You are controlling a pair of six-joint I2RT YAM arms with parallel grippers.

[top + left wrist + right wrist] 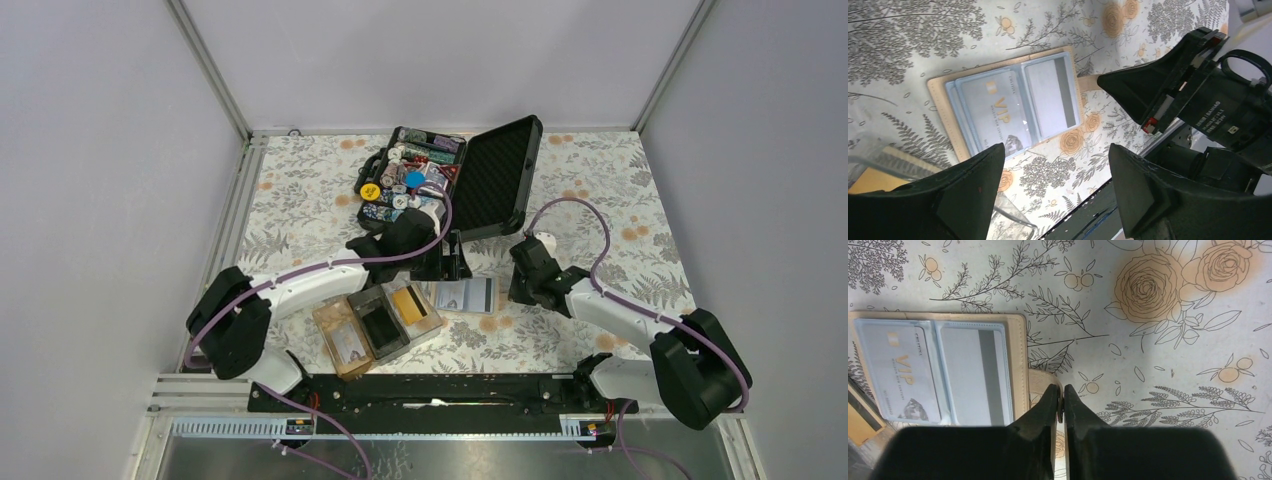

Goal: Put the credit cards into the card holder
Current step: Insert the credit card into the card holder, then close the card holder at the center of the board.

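Note:
The card holder (352,352) lies near the table's front, and a gold-orange credit card (407,303) rests in its right, clear compartment. To its right a beige wallet (466,295) lies spread flat. Its clear sleeves hold a pale VIP card (993,107) and a grey card (1050,97) with its dark stripe facing up. My left gripper (1055,150) hovers open over the wallet's far edge with nothing between its fingers. My right gripper (1063,390) is shut on the wallet's beige strap tab (1044,378) at the wallet's right edge.
An open black case (495,175) full of poker chips stands at the back, just behind the left gripper. A black rail (430,390) runs along the near edge. The holder's left compartment has a card (350,343) in it; its middle one looks dark.

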